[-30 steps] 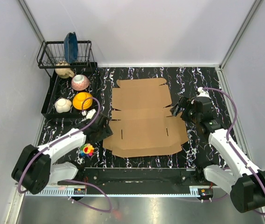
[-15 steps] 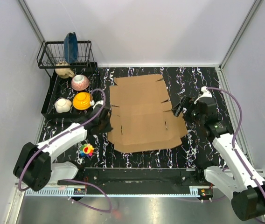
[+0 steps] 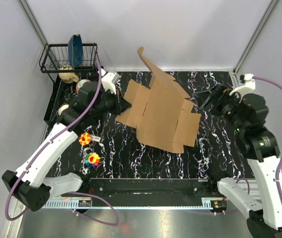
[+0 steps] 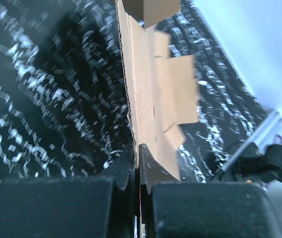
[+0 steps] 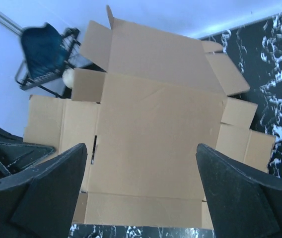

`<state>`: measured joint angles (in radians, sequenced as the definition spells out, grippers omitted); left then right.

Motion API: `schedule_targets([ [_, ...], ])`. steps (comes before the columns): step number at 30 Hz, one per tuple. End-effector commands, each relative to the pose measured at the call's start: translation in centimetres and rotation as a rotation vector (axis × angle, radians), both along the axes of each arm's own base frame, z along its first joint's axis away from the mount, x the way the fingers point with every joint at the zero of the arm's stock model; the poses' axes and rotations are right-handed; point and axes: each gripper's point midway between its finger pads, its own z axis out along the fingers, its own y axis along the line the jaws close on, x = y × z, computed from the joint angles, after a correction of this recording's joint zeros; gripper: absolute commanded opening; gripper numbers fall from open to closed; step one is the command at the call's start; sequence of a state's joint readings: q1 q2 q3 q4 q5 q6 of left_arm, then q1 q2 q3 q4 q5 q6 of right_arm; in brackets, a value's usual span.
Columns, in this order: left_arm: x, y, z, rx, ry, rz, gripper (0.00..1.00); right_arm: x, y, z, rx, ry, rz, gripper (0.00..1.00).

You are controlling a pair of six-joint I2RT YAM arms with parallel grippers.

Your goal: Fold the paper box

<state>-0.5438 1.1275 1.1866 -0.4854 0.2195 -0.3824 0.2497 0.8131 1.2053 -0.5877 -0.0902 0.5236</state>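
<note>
The paper box (image 3: 161,111) is a flat brown cardboard blank with flaps. It hangs tilted above the black marbled table, one flap pointing up toward the back wall. My left gripper (image 3: 122,106) is shut on its left edge. In the left wrist view the cardboard (image 4: 151,84) runs edge-on out of the left gripper (image 4: 137,154), whose jaws pinch the sheet. My right gripper (image 3: 206,100) stands open just right of the box, apart from it. In the right wrist view the paper box (image 5: 156,129) fills the space ahead of the right gripper (image 5: 141,148).
A wire dish rack (image 3: 56,57) with a blue plate (image 3: 75,49) stands at the back left, above a black tray (image 3: 51,106) of bowls partly hidden by my left arm. Two small colourful toys (image 3: 85,139) (image 3: 93,159) lie on the table at the left.
My left gripper has shut on the box's left edge and lifted it off the table, tilting it up. Both arms have risen; the right gripper stays open beside the box.
</note>
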Motion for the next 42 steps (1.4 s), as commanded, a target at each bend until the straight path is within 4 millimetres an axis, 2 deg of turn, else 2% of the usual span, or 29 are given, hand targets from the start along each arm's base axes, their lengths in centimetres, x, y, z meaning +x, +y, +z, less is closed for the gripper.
schedule_targets([
  [1, -3.3, -2.8, 8.7, -0.098, -0.229, -0.318, 0.02, -2.2, -0.5, 3.8, -0.031, -0.06, 0.016, 0.97],
  [3, -4.8, -3.7, 11.0, -0.136, -0.277, -0.434, 0.03, -2.8, -0.8, 4.8, -0.031, -0.08, 0.014, 0.98],
  [4, -4.9, -4.2, 11.2, -0.144, -0.271, -0.465, 0.03, -3.2, -0.9, 5.2, -0.03, -0.091, 0.012, 0.98],
  [6, -6.2, -4.9, 13.2, -0.189, -0.298, -0.567, 0.03, -3.5, -1.0, 5.3, -0.029, -0.091, 0.01, 0.98],
  [10, -5.9, -6.0, 15.2, -0.281, -0.295, -0.691, 0.03, -4.3, -1.1, 5.1, -0.019, -0.087, 0.013, 0.98],
  [11, -7.0, -6.0, 15.8, -0.341, -0.239, -0.761, 0.03, -4.4, -1.2, 4.9, -0.02, -0.082, 0.01, 0.98],
  [12, -6.4, -5.7, 15.9, -0.368, -0.222, -0.767, 0.03, -4.6, -1.4, 4.9, -0.022, -0.088, 0.001, 0.98],
  [13, -6.1, -5.7, 17.1, -0.396, -0.285, -0.794, 0.04, -4.8, -1.5, 4.9, -0.028, -0.09, -0.002, 0.98],
  [14, -6.0, -5.6, 17.3, -0.436, -0.229, -0.793, 0.04, -4.8, -1.7, 4.7, -0.033, -0.088, -0.009, 0.98],
  [15, -5.1, -5.3, 16.3, -0.454, -0.172, -0.8, 0.04, -4.9, -1.8, 4.7, -0.038, -0.091, -0.012, 0.98],
  [16, -4.4, -5.2, 17.4, -0.475, -0.247, -0.82, 0.04, -5.0, -1.9, 4.7, -0.039, -0.093, -0.016, 0.98],
  [17, -4.1, -5.1, 17.2, -0.509, -0.171, -0.819, 0.05, -4.8, -2.0, 4.4, -0.045, -0.088, -0.02, 0.98],
  [19, -0.6, -5.5, 15.0, -0.516, -0.081, -0.77, 0.06, -4.7, -2.0, 3.8, -0.05, -0.077, -0.024, 0.98],
  [20, 0.8, -5.8, 14.3, -0.5, -0.085, -0.745, 0.12, -4.5, -1.9, 3.5, -0.054, -0.068, -0.022, 0.98],
  [21, 3.2, -6.4, 11.6, -0.488, -0.011, -0.707, 0.13, -4.4, -1.9, 3.3, -0.053, -0.065, -0.022, 0.98],
  [23, 5.6, -6.9, 7.8, -0.44, 0.077, -0.635, 0.17, -4.2, -1.9, 2.4, -0.059, -0.046, -0.023, 0.99],
  [24, 7.0, -7.2, 4.9, -0.425, 0.164, -0.593, 0.21, -4.2, -1.9, 2.1, -0.06, -0.041, -0.024, 0.98],
  [26, 8.8, -7.4, 1.6, -0.389, 0.202, -0.538, 0.25, -4.1, -1.9, 1.3, -0.065, -0.025, -0.025, 0.99],
  [27, 9.7, -7.5, -0.7, -0.373, 0.259, -0.503, 0.37, -4.1, -1.9, 1.1, -0.069, -0.023, -0.026, 0.98],
  [29, 11.7, -7.0, -3.2, -0.333, 0.275, -0.404, 0.41, -4.0, -2.0, 0.5, -0.08, -0.014, -0.028, 0.99],
  [32, 14.3, -5.3, -4.3, -0.305, 0.251, -0.243, 0.53, -3.7, -2.1, 0.2, -0.094, -0.008, -0.032, 0.99],
  [34, 15.9, -3.9, -3.3, -0.29, 0.181, -0.114, 0.74, -3.6, -2.1, 0.0, -0.097, -0.004, -0.033, 0.99],
  [35, 15.6, -3.1, -2.2, -0.29, 0.144, -0.076, 0.86, -3.4, -2.1, 0.0, -0.099, -0.007, -0.034, 0.99],
  [36, 15.7, -2.7, -1.3, -0.292, 0.11, -0.045, 0.87, -3.3, -2.0, -0.4, -0.101, 0.001, -0.032, 0.98],
  [37, 15.8, -1.8, -2.0, -0.282, 0.117, 0.037, 0.88, -3.2, -2.1, -0.6, -0.102, 0.004, -0.033, 0.99],
  [38, 15.0, -1.4, -0.3, -0.298, 0.072, 0.07, 0.88, -3.0, -2.0, -0.8, -0.099, 0.005, -0.032, 0.99],
  [39, 14.3, -1.1, -0.6, -0.293, 0.083, 0.118, 0.88, -2.7, -1.8, -1.6, -0.103, 0.023, -0.03, 0.99],
  [40, 13.5, -0.7, -3.7, -0.242, 0.137, 0.253, 0.88, -2.6, -1.8, -1.9, -0.1, 0.027, -0.028, 0.99],
  [42, 10.0, 0.1, -5.1, -0.188, 0.166, 0.372, 0.87, -2.2, -1.5, -3.1, -0.094, 0.049, -0.025, 0.99],
])
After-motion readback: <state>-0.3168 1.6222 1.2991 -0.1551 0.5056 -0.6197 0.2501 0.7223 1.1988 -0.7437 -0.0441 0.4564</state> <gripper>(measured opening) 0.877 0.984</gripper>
